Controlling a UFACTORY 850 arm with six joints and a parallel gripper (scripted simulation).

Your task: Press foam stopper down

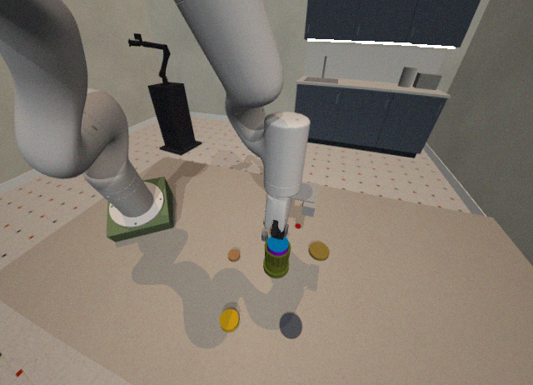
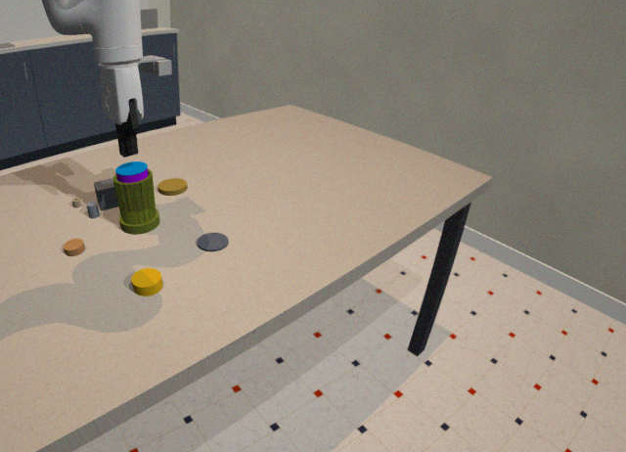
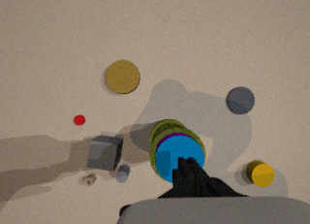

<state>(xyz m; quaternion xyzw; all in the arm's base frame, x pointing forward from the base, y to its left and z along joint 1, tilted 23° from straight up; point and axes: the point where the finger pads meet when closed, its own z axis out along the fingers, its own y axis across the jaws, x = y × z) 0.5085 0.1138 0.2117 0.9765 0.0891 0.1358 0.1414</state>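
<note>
A ribbed olive-green jar (image 2: 135, 204) stands upright on the beige table (image 2: 313, 184), with a bright blue foam stopper (image 2: 131, 168) on a thin purple band (image 2: 133, 177) sticking up above its rim. The black pincer (image 2: 127, 145) hangs straight above the stopper with its fingers pressed together and nothing between them; in the exterior view a small gap shows between the fingertips and the blue top. In the wrist view the closed fingertips overlap the near edge of the stopper (image 3: 179, 156). Around the jar lie a flat mustard disc (image 2: 172, 186), a flat slate-grey disc (image 2: 212, 242), a thick yellow disc (image 2: 146, 281) and a small orange disc (image 2: 73, 246). Just behind the jar sit a grey cube (image 3: 104, 152), a small grey cylinder (image 3: 122, 174) and a tiny beige cylinder (image 3: 89, 179).
</note>
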